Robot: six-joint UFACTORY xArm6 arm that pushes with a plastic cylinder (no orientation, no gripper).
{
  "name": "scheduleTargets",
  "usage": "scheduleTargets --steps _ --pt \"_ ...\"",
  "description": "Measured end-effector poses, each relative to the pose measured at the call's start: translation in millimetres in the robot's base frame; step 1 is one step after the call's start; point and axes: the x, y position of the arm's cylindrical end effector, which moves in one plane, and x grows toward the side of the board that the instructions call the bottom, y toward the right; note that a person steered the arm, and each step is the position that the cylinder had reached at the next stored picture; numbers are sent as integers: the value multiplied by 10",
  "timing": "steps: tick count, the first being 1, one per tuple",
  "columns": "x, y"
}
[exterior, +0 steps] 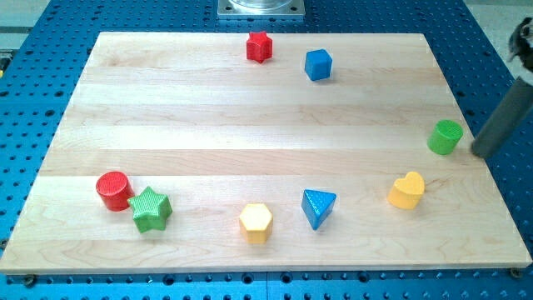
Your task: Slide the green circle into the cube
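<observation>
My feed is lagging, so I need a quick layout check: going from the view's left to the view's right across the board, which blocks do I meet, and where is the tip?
red cylinder → green star → yellow hexagon and red star → blue triangle and blue cube → yellow heart → green cylinder → my tip, just to the right of the green cylinder.

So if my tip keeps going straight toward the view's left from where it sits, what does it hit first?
The green circle. My tip sits just off its right side, slightly lower in the view, so contact looks likely but may be off-centre. Depth is hard to judge.
</observation>
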Motion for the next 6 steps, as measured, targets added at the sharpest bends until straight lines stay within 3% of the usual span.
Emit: scheduleTargets --steps 1,3,4,6 --pt "107 -461" --pt "-875 -711" --pt "-973 -1144" --pt "-1243 -1013"
